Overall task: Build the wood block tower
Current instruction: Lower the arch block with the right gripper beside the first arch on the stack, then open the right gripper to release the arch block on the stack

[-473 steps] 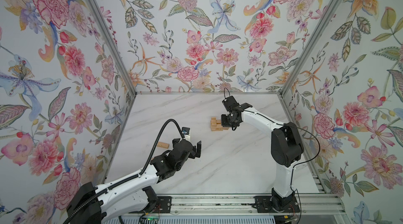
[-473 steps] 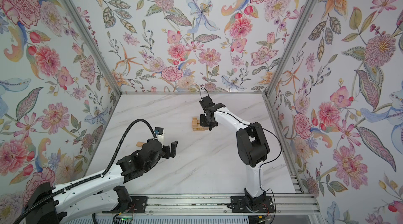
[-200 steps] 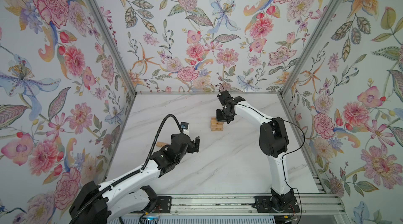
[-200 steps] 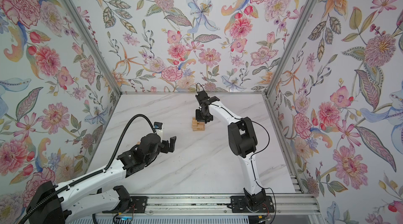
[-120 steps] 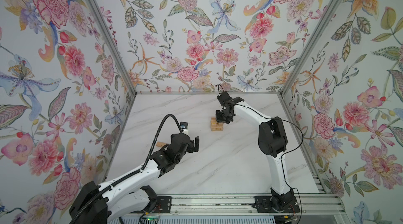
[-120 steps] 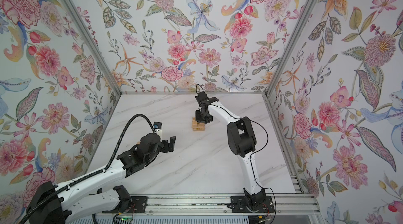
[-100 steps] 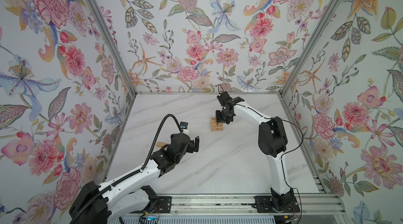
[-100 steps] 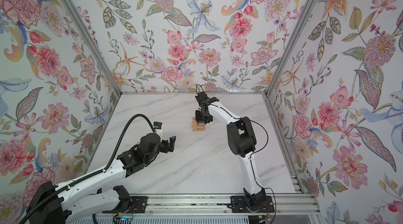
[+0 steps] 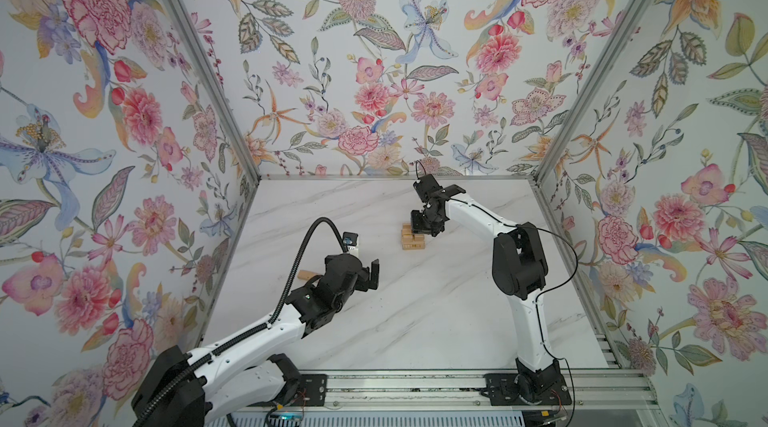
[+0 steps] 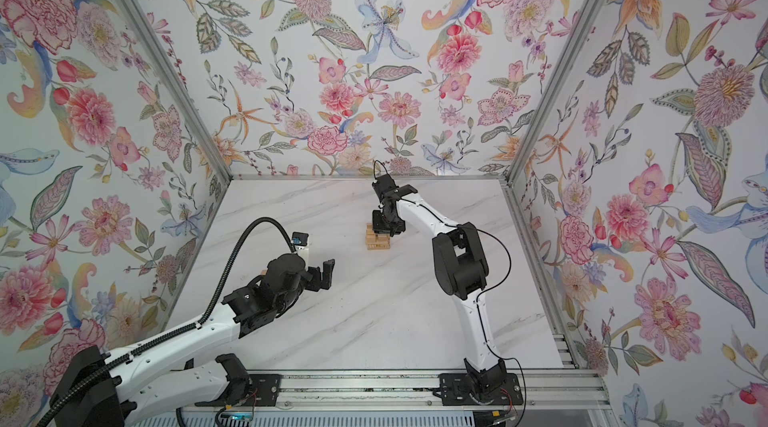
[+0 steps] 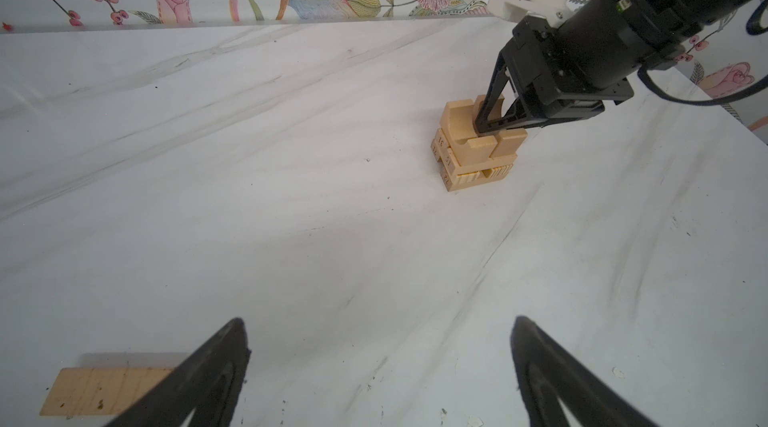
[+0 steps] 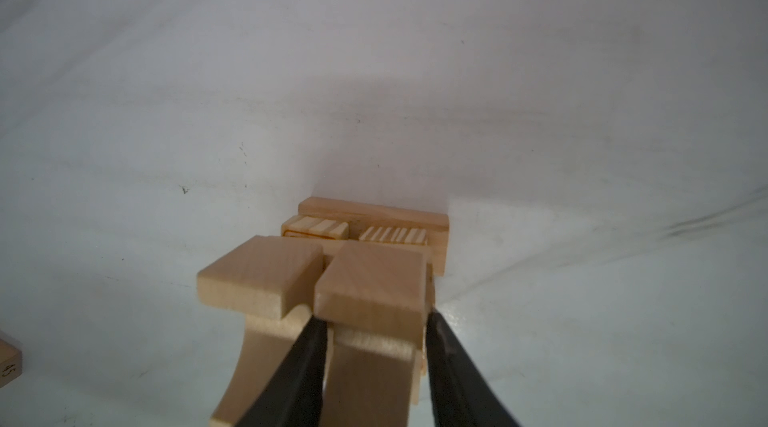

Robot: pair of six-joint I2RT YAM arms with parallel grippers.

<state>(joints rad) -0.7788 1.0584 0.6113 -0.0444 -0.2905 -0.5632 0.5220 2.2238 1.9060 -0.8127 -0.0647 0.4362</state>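
**Inspector:** Tower (image 9: 412,238) location, markings?
**Assistant:** Centre-far on the counter (image 9: 415,312). Engraved digits on its sides, unclear. Loose block (image 12: 8,364) edge reads "45".
**Inspector:** Tools?
**Assistant:** Right tool (image 12: 374,317) straddles top arch block (image 12: 370,287), grip unconfirmed. Left tool (image 9: 368,279) spread wide, empty, near left.

light: bright, even | shadows: soft | right wrist view: close foreground blurred

White marble tabletop (image 9: 415,321), floral walls (image 9: 374,50), aluminium rail (image 9: 415,381)
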